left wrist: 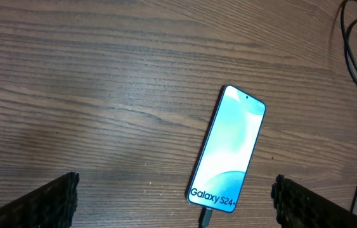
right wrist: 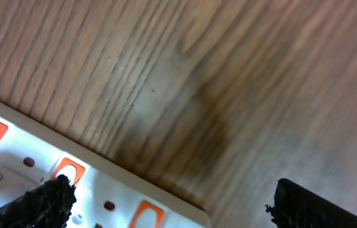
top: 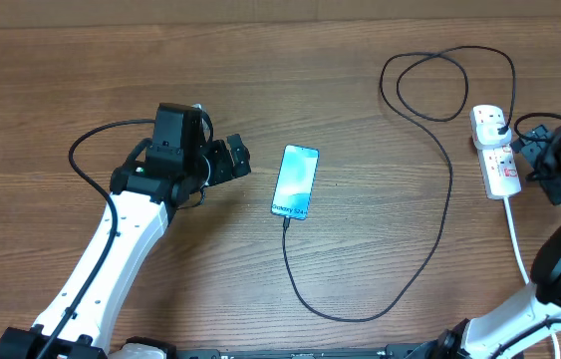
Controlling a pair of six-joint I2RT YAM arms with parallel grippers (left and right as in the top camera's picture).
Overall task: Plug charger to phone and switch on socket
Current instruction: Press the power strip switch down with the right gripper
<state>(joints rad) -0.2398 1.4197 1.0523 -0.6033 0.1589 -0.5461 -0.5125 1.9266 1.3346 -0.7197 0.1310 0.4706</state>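
Observation:
The phone (top: 296, 181) lies at the table's middle, screen lit blue with "Galaxy S24+" text; it also shows in the left wrist view (left wrist: 229, 152). The charger (top: 429, 249), a thin black cable, has its tip (left wrist: 205, 218) in the phone's near end and its white plug (top: 497, 124) in the socket (top: 499, 165), a white power strip at the right. My left gripper (top: 235, 158) is open and empty, just left of the phone. My right gripper (top: 537, 165) is open, right beside the socket; its wrist view shows the strip's orange-red switches (right wrist: 67, 170) by one finger.
The socket's thick white cord (top: 516, 239) runs toward the front right. The black cable loops at the back (top: 439, 85) and curves across the table's front right. A black arm cable (top: 91, 150) arcs at the left.

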